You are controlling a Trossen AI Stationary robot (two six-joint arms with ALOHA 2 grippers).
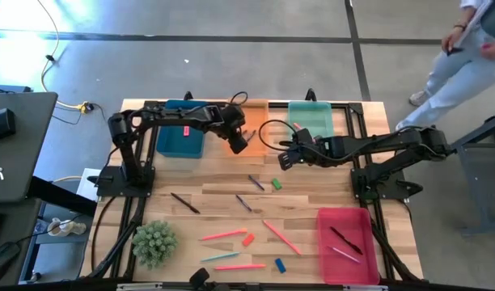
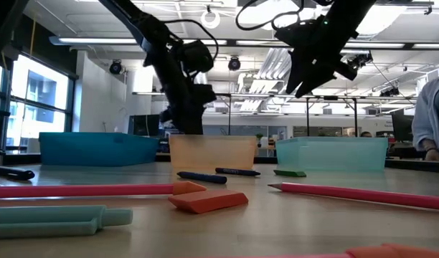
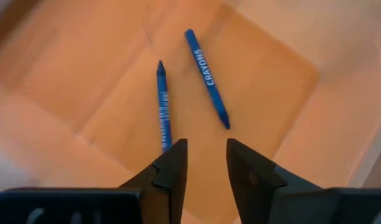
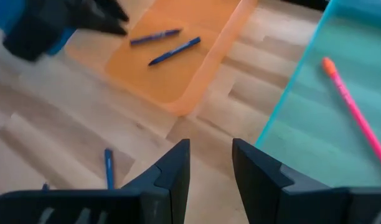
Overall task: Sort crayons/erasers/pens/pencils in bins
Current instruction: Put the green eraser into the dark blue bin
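**Ana:** Crayons, two of them, lie flat on the floor of the orange bin [image 3: 284,74]. One crayon [image 3: 206,78] shows its printed label, and the second crayon [image 3: 164,106] rests just beside it, not touching. The left gripper [image 3: 204,163] hangs right above them with its fingers parted by a narrow gap and nothing between them.

**Ben:** So that drop looks finished. Where is the right gripper [image 4: 210,163]?

**Ana:** Above the bare table, between the orange bin and the light green-teal bin [image 4: 302,124], which holds a pink pencil [image 4: 355,115]. Its fingers are also slightly apart and empty.

**Ben:** Then the left arm should lift straight up, so its fingers clear the bin wall without dragging either stick along.

**Ana:** Agreed. Two more dark crayons [image 1: 255,183] wait on the table near a green eraser [image 1: 277,184]. A good pick would come down across a stub's middle, fingers square to its length, so it can't roll away.
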